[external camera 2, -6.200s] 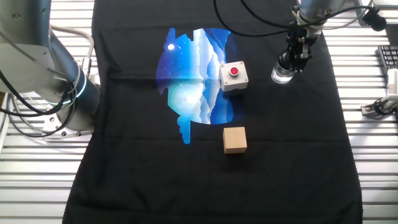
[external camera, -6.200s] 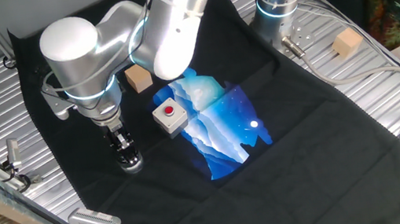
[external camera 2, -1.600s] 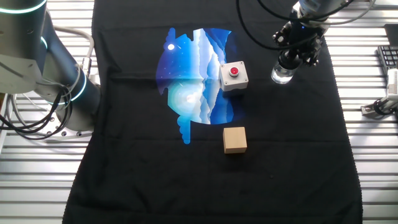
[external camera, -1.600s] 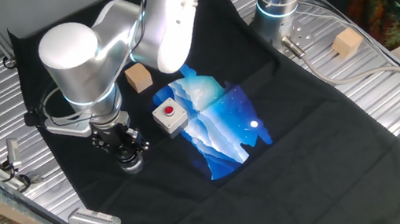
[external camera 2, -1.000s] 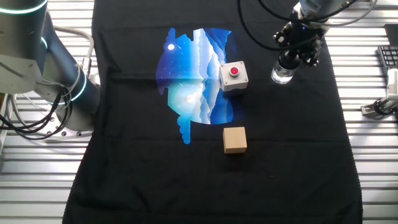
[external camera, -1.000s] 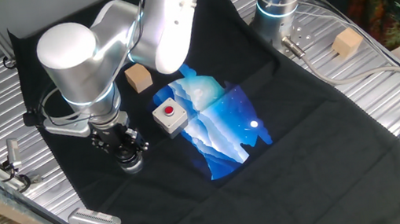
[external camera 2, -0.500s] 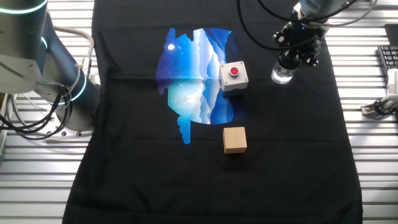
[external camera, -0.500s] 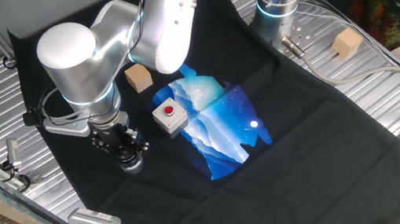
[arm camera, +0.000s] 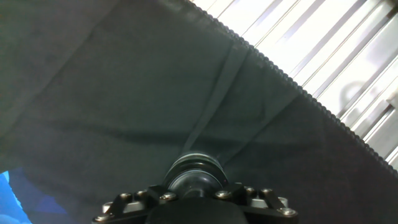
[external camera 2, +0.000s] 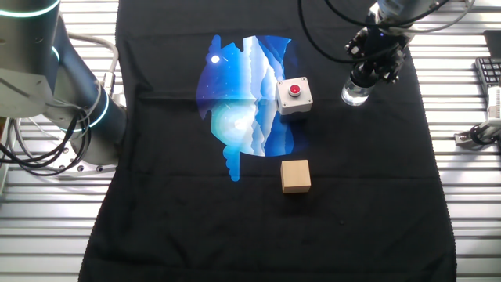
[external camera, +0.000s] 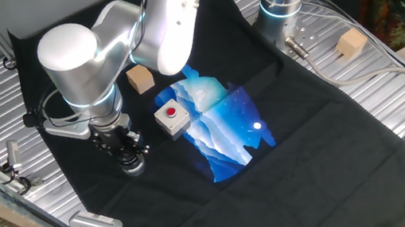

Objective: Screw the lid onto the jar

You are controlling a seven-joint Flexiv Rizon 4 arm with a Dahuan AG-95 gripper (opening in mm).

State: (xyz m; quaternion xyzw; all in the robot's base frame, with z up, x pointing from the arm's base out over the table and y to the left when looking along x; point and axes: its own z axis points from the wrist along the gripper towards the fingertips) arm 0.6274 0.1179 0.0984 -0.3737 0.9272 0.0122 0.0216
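**Operator:** Since the whole move turns on one line, I start at the jar point(external camera 2: 355, 95): it stands upright on the black cloth point(external camera 2: 352, 196), just beside the white box with the red button point(external camera 2: 293, 95), on the side toward the cloth's edge. Its axis runs straight up, and the lid point(arm camera: 196, 171) sits on its mouth, sharing that axis as far as I can judge.

**Observer:** And the gripper?

**Operator:** My gripper point(external camera: 129, 153) hangs directly over the jar, fingers pointing down, so the lid lies straight below the wrist rather than off to either side. In the hand view the round dark cap shows dead centre under the finger mount.

**Observer:** Clenched or released?

**Operator:** I cannot tell. The fingertips are hidden behind the mount in the hand view, and both fixed views are too small to show whether they are pressing on the cap's rim.

**Observer:** Anything nearby to worry about?

**Operator:** Only 1 close neighbour, the button box. The wooden cube point(external camera 2: 296, 175) sits well apart.
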